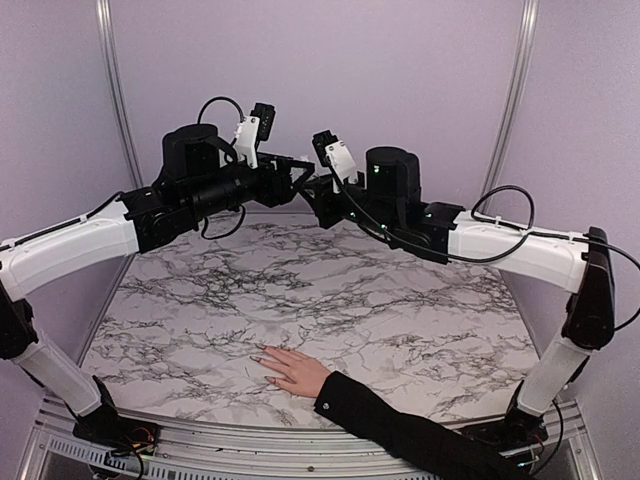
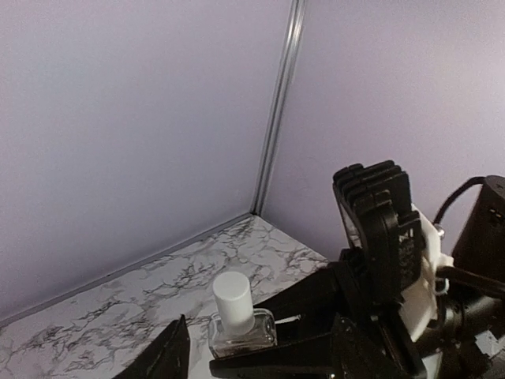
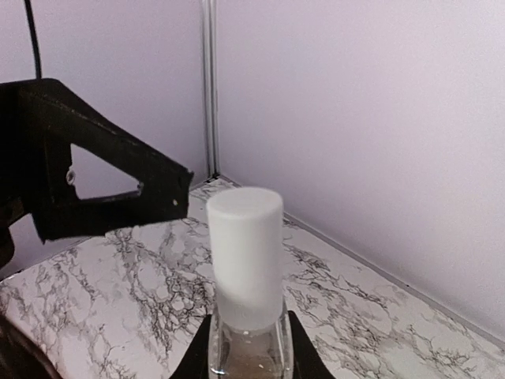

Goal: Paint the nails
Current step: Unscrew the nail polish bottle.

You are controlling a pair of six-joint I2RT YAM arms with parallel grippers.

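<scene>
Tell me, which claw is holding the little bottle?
The right claw, clamped low on the bottle; the left claw stands open beside its white cap.

The top external camera looked down from high behind the near edge of the white, black-veined marble bench [image 1: 200, 300], taking in its whole top from afar. Both wrist cameras sat raised near the rear corner, facing the plain lilac walls [image 2: 118, 118], and shared a close look at the clear glass bottle with a white cylindrical cap [image 3: 245, 253].
</scene>
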